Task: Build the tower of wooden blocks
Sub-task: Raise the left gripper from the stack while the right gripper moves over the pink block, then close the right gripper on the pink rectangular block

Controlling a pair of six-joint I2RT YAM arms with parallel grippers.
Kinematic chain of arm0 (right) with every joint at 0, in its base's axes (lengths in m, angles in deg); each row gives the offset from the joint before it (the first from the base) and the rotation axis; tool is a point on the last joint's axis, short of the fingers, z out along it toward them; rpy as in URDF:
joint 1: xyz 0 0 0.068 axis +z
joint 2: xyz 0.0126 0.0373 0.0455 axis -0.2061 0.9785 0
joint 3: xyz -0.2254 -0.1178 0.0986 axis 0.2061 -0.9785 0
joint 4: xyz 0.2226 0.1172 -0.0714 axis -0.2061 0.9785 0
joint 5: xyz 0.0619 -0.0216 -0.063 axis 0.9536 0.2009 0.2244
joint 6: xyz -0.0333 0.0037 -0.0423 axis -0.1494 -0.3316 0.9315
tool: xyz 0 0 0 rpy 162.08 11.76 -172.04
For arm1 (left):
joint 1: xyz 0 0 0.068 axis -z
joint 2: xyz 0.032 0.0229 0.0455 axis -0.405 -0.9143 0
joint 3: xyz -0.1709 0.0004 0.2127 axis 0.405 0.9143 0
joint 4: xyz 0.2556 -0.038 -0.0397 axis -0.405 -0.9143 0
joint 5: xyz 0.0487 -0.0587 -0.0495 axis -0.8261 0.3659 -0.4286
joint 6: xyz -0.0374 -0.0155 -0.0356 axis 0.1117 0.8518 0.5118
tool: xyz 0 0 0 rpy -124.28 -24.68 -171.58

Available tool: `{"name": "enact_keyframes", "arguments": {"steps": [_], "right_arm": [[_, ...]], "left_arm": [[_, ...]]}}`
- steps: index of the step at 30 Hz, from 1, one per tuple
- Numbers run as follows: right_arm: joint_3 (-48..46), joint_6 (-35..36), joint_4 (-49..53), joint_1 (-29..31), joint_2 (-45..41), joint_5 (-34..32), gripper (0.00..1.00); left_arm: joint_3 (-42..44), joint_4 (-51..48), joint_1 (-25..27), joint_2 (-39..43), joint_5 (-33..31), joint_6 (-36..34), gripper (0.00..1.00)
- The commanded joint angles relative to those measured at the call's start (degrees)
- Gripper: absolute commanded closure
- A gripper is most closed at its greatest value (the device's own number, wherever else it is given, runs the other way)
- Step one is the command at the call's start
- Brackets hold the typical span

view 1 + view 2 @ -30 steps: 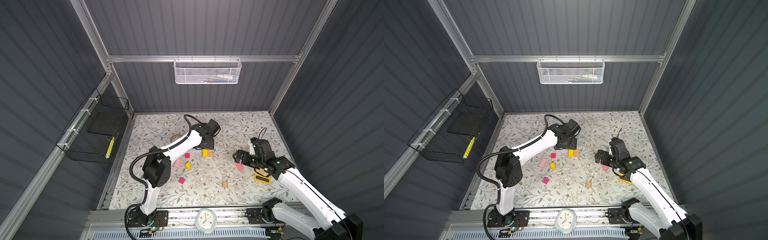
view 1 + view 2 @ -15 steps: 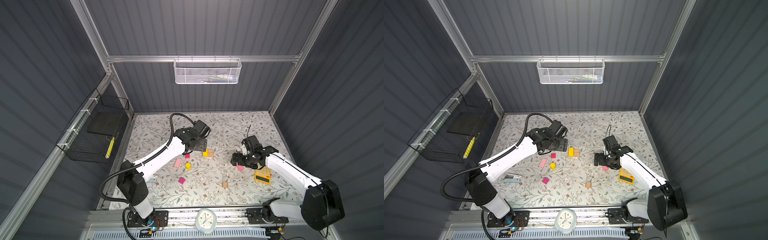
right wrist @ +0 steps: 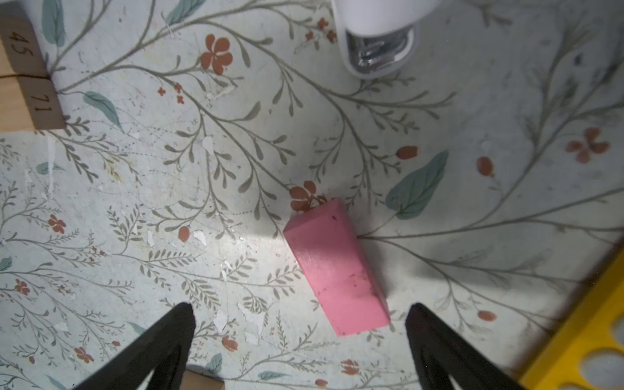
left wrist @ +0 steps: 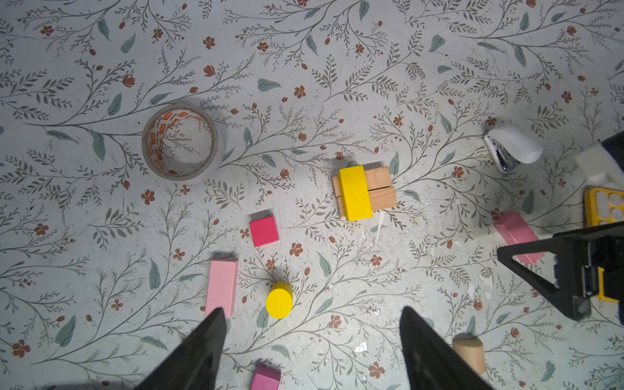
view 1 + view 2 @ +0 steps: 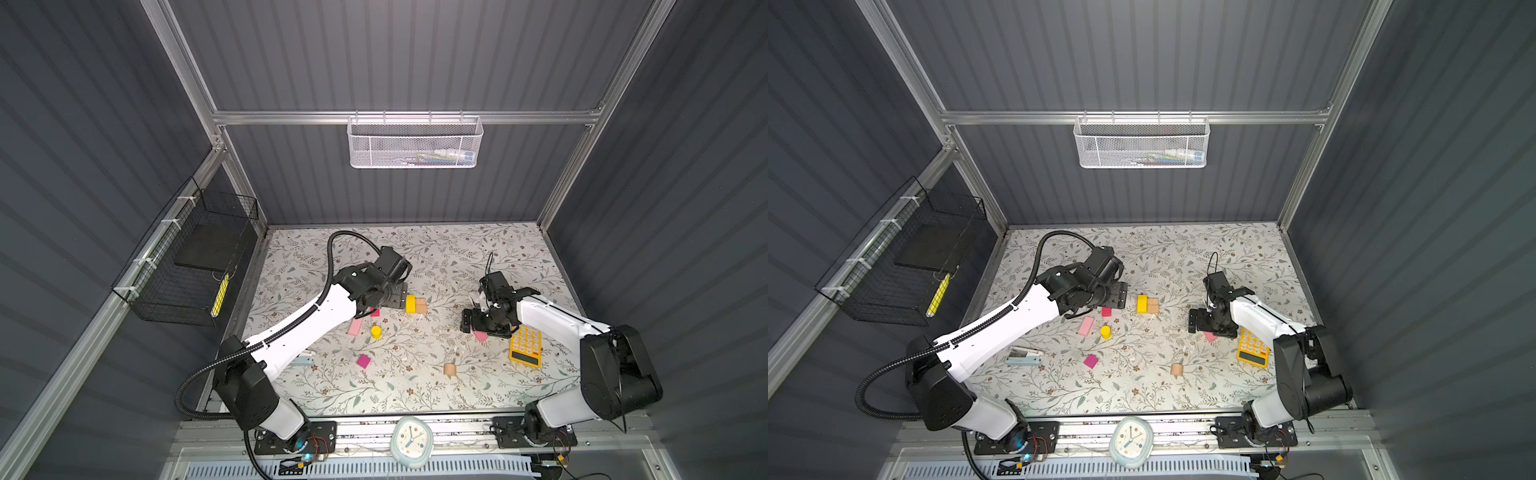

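Check the left arm [image 5: 307, 328]: it extends diagonally from its base toward the middle, with the wrist bent downward. You see the left gripper [image 4: 312, 312] pointing down, jaws spread wide and gripping nothing. The right arm [image 5: 552, 320] folds sharply at the elbow and reaches inward. Its right gripper [image 3: 300, 308] also points down, jaws fully apart and empty.

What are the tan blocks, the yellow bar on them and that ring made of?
Tan blocks: bare wood, matte, with visible grain. Yellow bar: likely wood under smooth opaque paint; no grain shows. Ring: seemingly clear plastic tape on a printed cardboard core.
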Motion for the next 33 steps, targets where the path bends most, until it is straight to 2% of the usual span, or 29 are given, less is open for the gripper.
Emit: {"name": "enact_keyframes", "arguments": {"steps": [1, 9, 15, 23, 26, 33], "right_arm": [[0.29, -0.61, -2.39, -0.19, 1.48, 2.22, 0.01], [0.23, -2.69, -2.87, -0.02, 3.43, 1.07, 0.05], [-0.32, -4.89, -2.82, 1.51, 3.93, 0.93, 0.11], [0.20, -6.75, -1.60, 4.64, 4.83, -2.63, 0.20], [0.72, -6.96, -1.13, 5.12, 5.49, -3.24, 0.26], [1.52, -7.84, -0.14, 5.57, 6.06, -5.94, 0.33]], "left_arm": [[2.25, -0.24, -0.19, 1.68, -0.82, -0.75, 0.19], [2.57, -0.68, -0.18, 1.25, -1.18, -0.74, 0.19], [2.68, -0.24, -0.20, 0.83, -1.69, -0.32, 0.19], [3.24, 0.07, -0.23, 0.87, -1.60, -0.36, 0.19], [3.46, 0.38, -0.21, 0.99, -1.59, -0.30, 0.19], [3.63, 0.52, -0.18, 0.95, -1.45, -0.21, 0.20]]}}
